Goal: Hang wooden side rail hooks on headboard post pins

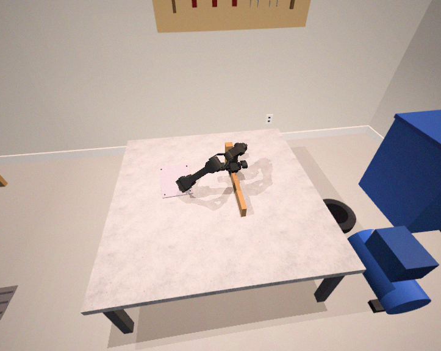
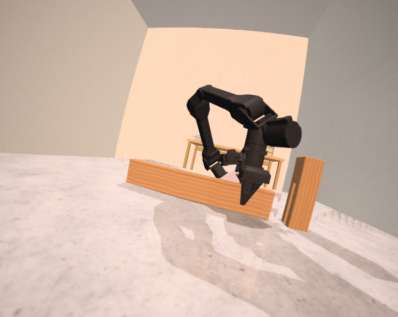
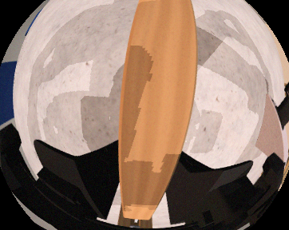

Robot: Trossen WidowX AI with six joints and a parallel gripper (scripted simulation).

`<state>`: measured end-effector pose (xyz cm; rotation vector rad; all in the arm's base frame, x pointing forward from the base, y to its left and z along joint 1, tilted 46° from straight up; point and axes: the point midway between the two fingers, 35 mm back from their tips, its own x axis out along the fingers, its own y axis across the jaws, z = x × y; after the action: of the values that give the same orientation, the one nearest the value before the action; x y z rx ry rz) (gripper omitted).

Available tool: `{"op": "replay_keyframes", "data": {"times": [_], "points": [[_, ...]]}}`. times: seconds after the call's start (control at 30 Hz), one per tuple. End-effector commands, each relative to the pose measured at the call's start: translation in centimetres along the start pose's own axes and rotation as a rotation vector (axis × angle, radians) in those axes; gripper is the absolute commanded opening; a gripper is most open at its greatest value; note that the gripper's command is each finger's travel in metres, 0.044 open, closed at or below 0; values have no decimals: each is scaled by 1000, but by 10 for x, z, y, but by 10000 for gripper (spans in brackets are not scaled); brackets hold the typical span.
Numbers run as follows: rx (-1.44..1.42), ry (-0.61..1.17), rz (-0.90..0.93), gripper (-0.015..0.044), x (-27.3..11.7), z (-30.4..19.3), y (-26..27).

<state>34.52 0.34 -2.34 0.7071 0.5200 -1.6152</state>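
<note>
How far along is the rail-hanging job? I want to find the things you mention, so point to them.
Done: the pincer (image 2: 244, 201) is shut on the rail (image 1: 240, 196) (image 2: 181, 180) (image 3: 163, 80) near its hooked end.
In hand: bringing the hooks (image 2: 277, 195) to the post (image 2: 304, 194); a gap remains.
Left: seating both hooks on the pins, letting go, moving away.

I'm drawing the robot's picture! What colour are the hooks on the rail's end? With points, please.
The hooks (image 2: 278, 195) look pale grey, nearly white; the exterior view shows them best.
</note>
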Motion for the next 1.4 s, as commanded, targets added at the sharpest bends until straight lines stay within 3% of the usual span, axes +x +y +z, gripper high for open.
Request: {"op": "replay_keyframes", "data": {"times": [0.0, 1.37], "points": [[5, 6, 9, 0, -5, -2, 1], [5, 6, 9, 0, -12, -2, 1]]}}
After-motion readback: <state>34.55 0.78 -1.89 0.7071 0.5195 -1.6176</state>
